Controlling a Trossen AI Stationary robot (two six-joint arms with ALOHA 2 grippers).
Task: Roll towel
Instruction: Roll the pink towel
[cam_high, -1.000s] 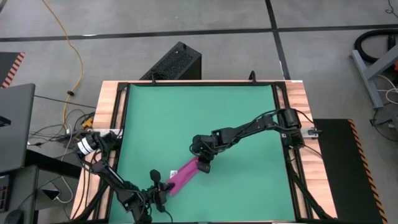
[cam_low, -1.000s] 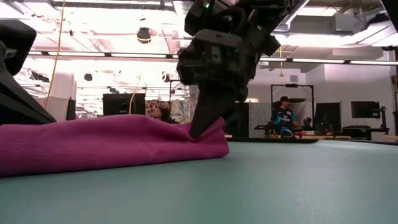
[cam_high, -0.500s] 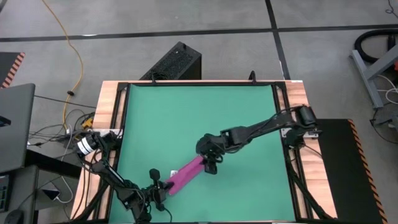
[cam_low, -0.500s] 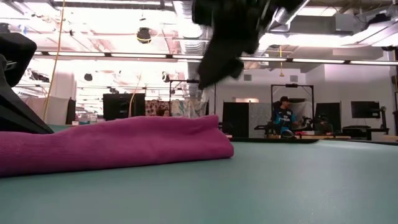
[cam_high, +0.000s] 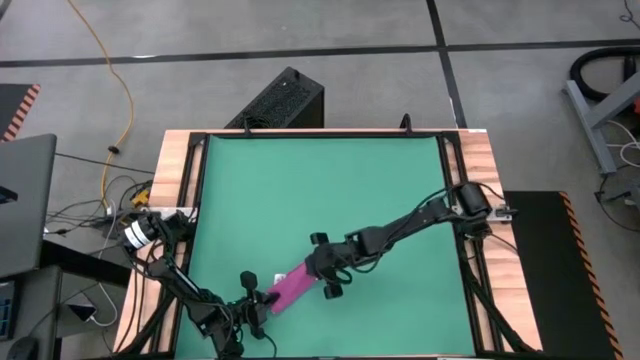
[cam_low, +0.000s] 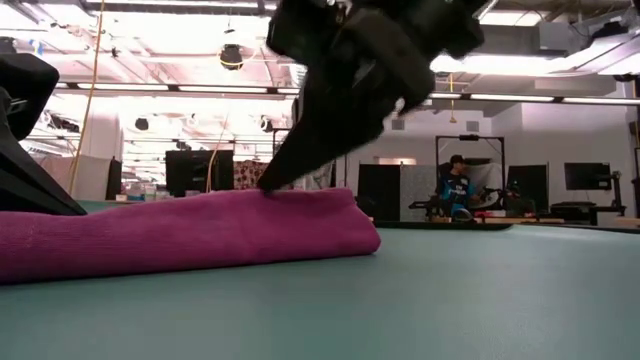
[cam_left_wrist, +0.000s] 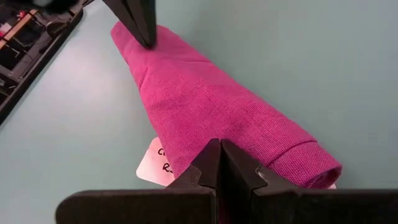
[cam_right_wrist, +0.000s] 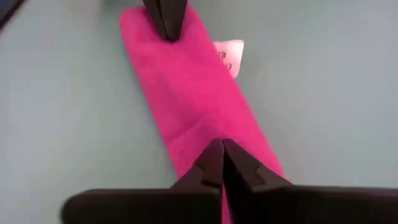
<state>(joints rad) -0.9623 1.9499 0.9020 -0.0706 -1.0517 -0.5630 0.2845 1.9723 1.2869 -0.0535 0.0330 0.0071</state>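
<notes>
Towel (cam_high: 293, 285): rolled into a narrow magenta bundle, lying diagonally on the green mat (cam_high: 320, 190) near the front edge, white tag (cam_right_wrist: 230, 55) protruding at one side. Right gripper (cam_high: 318, 268): fingers closed together, tips just above the towel's upper end, nothing clamped. Left gripper (cam_high: 262, 300): fingers closed, tips at the opposite end.

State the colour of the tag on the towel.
White with dark print; the tag on the magenta towel shows best in the left wrist view.
</notes>
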